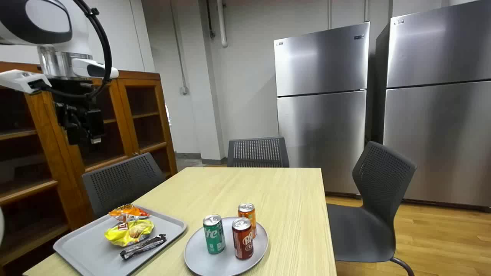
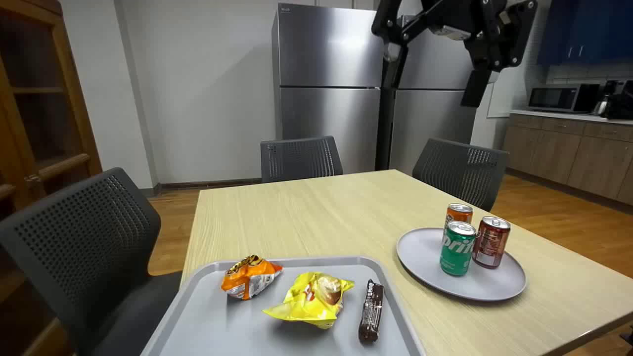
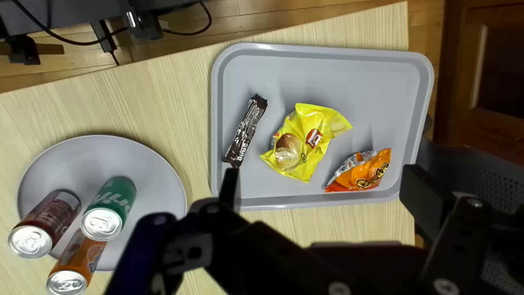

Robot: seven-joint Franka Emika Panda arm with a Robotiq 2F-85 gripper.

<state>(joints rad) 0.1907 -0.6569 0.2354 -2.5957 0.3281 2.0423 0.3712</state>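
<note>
gleaming crinkled wrappers (image 3: 308, 141) (smooth tray (image 3: 348, 78))

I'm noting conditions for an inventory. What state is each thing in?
Gripper: open, holding nothing
Tray: right way up, loaded
Orange snack bag: crumpled, seal unclear
Yellow snack bag: crumpled, seal unclear
Dark bar: wrapped, lying flat
Plate: right way up, loaded
Green can: upright
Orange can: upright
Dark red can: upright
Refrigerators: doors shut
Microwave: door shut
Wooden cabinet: doors look shut
</note>
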